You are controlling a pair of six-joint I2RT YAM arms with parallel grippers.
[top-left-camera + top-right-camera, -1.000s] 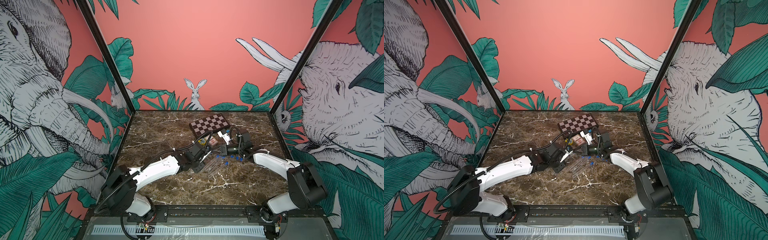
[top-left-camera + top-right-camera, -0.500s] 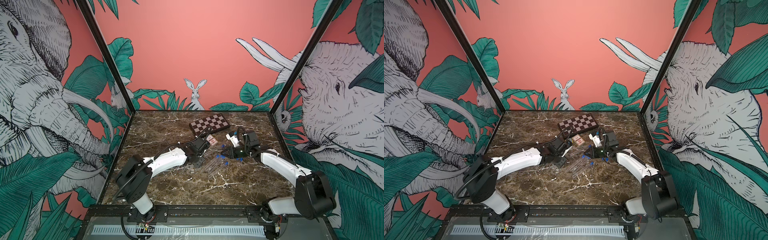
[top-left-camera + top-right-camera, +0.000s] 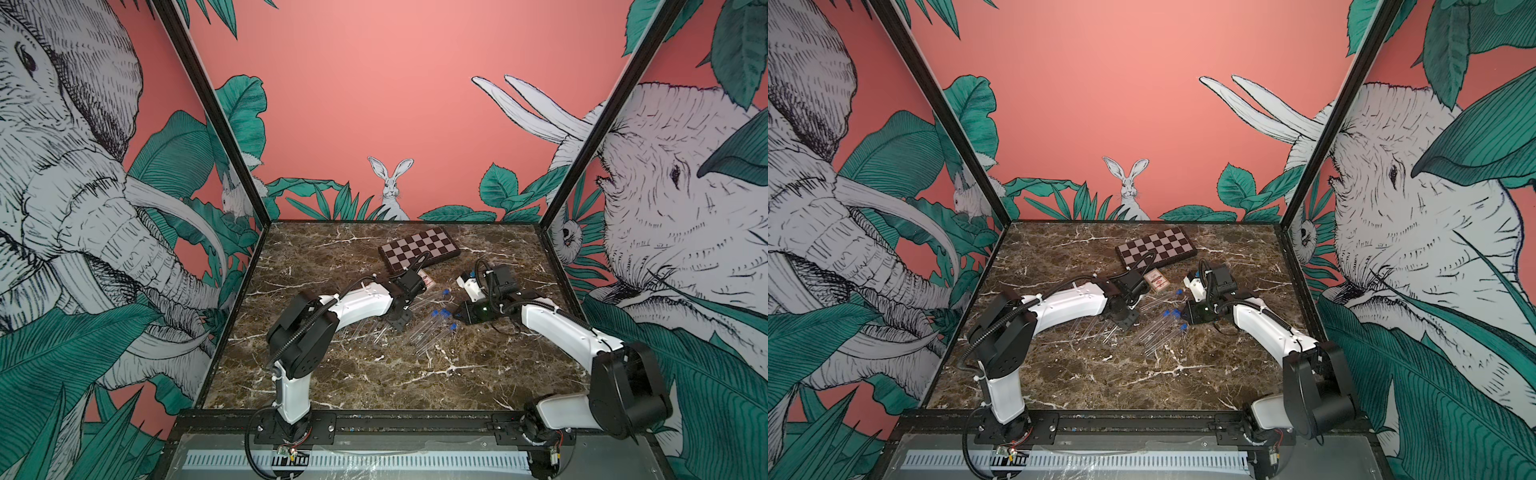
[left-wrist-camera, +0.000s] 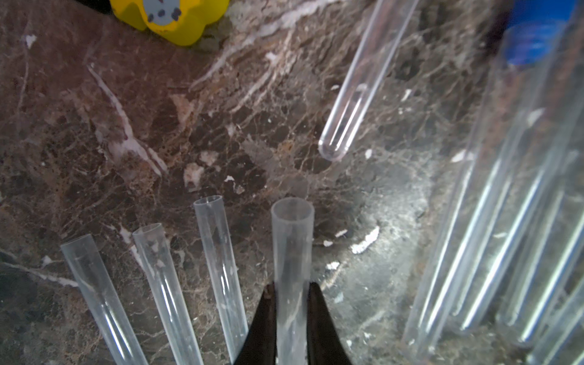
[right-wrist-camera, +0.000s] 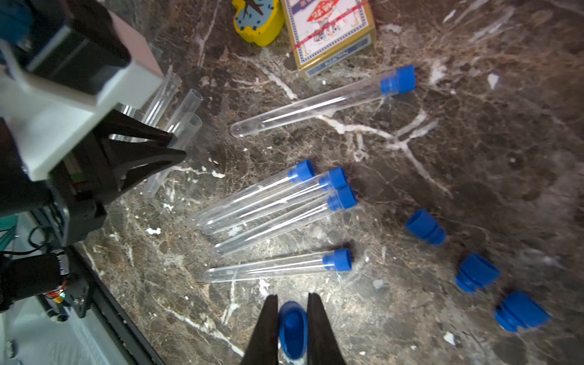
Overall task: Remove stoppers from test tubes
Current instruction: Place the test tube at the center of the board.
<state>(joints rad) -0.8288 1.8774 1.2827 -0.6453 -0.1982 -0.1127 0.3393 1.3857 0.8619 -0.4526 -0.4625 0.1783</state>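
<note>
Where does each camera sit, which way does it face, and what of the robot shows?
Top views: high above the table's near edge, facing down toward the back wall; left arm and right arm show whole.
Left wrist: on the left arm, looking along the left end effector, shut on an open test tube; only its fingertips show.
Right wrist: on the right arm, looking down past the right end effector, shut on a blue stopper; the left end effector shows too.
Shared: both wrist views show the yellow object.
</note>
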